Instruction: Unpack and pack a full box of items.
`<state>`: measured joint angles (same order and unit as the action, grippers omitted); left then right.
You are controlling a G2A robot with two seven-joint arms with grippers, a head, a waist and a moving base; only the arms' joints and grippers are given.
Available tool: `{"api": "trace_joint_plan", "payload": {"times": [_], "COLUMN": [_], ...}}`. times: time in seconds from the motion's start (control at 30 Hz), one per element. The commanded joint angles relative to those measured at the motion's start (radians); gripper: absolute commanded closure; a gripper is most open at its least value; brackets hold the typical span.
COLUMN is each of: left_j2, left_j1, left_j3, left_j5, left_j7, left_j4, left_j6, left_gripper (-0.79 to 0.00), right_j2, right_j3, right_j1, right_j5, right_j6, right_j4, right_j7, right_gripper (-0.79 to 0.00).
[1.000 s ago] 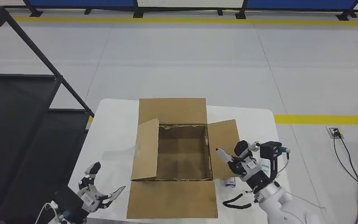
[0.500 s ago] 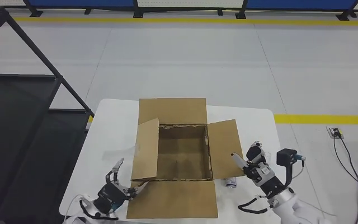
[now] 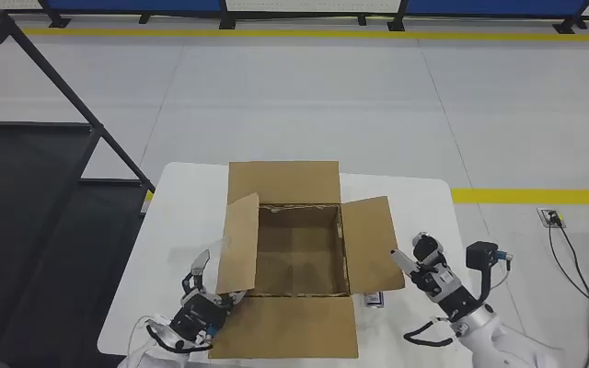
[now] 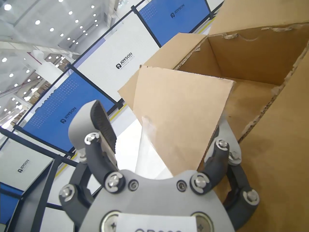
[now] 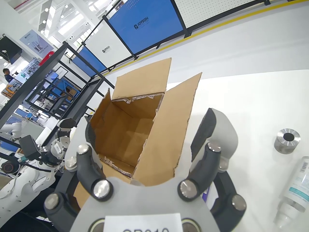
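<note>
Middle of table (image 3: 184,212): cardboard box (image 3: 299,250), top open, three flaps out, left one up and leaning in. At near corner of left flap (image 4: 178,112): left gripper (image 3: 217,281), spread wide, astride the flap's edge, not clamped. At right flap (image 5: 173,126): right gripper (image 3: 408,253), likewise released, flap between its fingers. Just beside right flap: clear bottle (image 5: 293,189) lying flat, steel cylinder (image 5: 287,140) upright near it.
</note>
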<state>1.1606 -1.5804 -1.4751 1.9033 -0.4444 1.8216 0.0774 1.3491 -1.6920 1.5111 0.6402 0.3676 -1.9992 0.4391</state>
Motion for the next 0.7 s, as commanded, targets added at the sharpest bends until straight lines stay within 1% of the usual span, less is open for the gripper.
{"api": "trace_joint_plan", "payload": {"times": [0.0, 0.03, 0.13, 0.3, 0.37, 0.47, 0.53, 0.6, 0.67], "left_j2": [0.001, 0.001, 0.002, 0.002, 0.001, -0.001, -0.001, -0.002, -0.003], "left_j1": [-0.011, -0.022, -0.051, -0.084, -0.096, -0.109, -0.11, -0.108, -0.104], "left_j3": [-0.018, -0.034, -0.073, -0.139, -0.168, -0.213, -0.229, -0.243, -0.253], "left_j5": [-0.048, -0.073, -0.16, -0.253, -0.291, -0.322, -0.335, -0.347, -0.354], "left_j7": [-0.004, -0.011, -0.019, -0.029, -0.03, -0.034, -0.035, -0.036, -0.037], "left_j4": [0.012, 0.022, 0.049, 0.074, 0.075, 0.069, 0.058, 0.043, 0.026], "left_j6": [-0.015, -0.029, -0.031, -0.039, -0.024, -0.002, 0.007, 0.02, 0.031], "left_gripper": [-0.785, -0.785, -0.785, -0.785, -0.785, -0.785, -0.785, -0.785, -0.785], "right_j2": [-0.003, -0.005, -0.009, -0.016, -0.018, -0.02, -0.02, -0.02, -0.021], "right_j3": [0.0, 0.003, 0.01, 0.024, 0.029, 0.033, 0.028, 0.011, -0.007], "right_j1": [-0.011, -0.021, -0.04, -0.074, -0.087, -0.096, -0.091, -0.074, -0.071], "right_j5": [0.004, 0.004, 0.01, 0.026, 0.044, 0.101, 0.117, 0.095, 0.021], "right_j6": [-0.007, -0.015, -0.029, -0.064, -0.107, -0.217, -0.261, -0.306, -0.308], "right_j4": [0.005, 0.007, 0.013, 0.017, 0.017, 0.002, -0.013, -0.016, -0.006], "right_j7": [0.021, 0.03, 0.048, 0.094, 0.108, 0.131, 0.115, 0.099, 0.128], "right_gripper": [-0.785, -0.785, -0.785, -0.785, -0.785, -0.785, -0.785, -0.785, -0.785]}}
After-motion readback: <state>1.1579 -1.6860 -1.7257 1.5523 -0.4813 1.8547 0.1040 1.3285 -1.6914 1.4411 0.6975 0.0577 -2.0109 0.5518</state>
